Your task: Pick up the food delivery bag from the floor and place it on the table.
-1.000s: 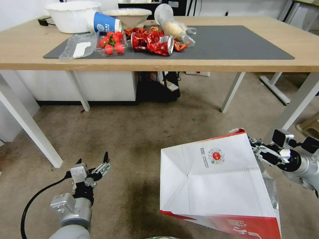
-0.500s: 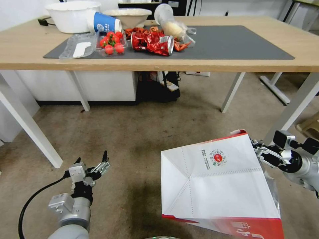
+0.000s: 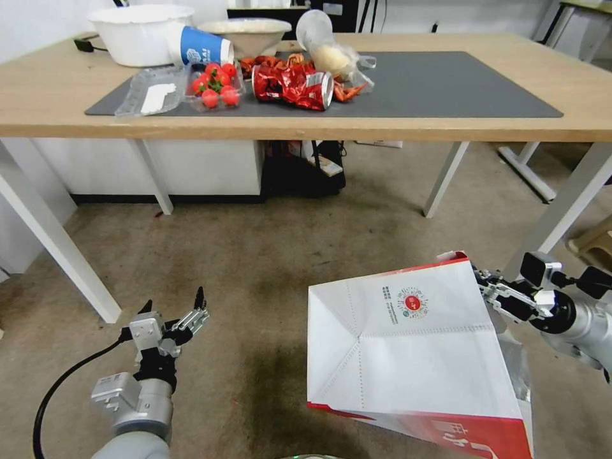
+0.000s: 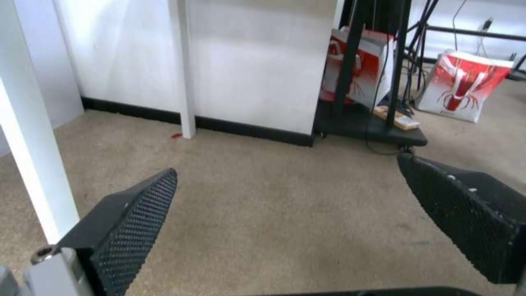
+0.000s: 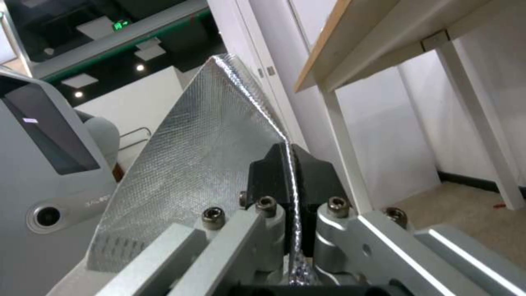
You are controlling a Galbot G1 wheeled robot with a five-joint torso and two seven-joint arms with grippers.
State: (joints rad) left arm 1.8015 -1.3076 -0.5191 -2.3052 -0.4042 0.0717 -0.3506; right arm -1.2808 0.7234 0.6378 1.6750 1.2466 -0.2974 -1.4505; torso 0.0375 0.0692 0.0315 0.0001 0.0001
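Observation:
The food delivery bag (image 3: 408,357) hangs tilted at the lower right, its white side with the round red logo facing up and a red band along its base. My right gripper (image 3: 489,288) is shut on its upper rim. In the right wrist view the silver foil lining (image 5: 208,164) is pinched between the right gripper (image 5: 289,158) fingers. Whether the bag's base touches the floor (image 3: 268,255) I cannot tell. My left gripper (image 3: 175,311) hovers open low over the floor at the lower left, holding nothing; the left gripper (image 4: 287,166) has carpet between its fingers. The table (image 3: 446,126) stands ahead.
On the left part of the table's dark grey mat (image 3: 446,83) lie white bowls (image 3: 137,32), a blue cup (image 3: 201,44), a tomato tray (image 3: 213,86) and a crushed red drink can (image 3: 293,83). White table legs (image 3: 57,245) stand left and right. A black cart (image 3: 306,169) sits underneath.
The head view has shifted very slightly. The bag stays held in my right gripper at almost the same spot, and the left gripper stays open.

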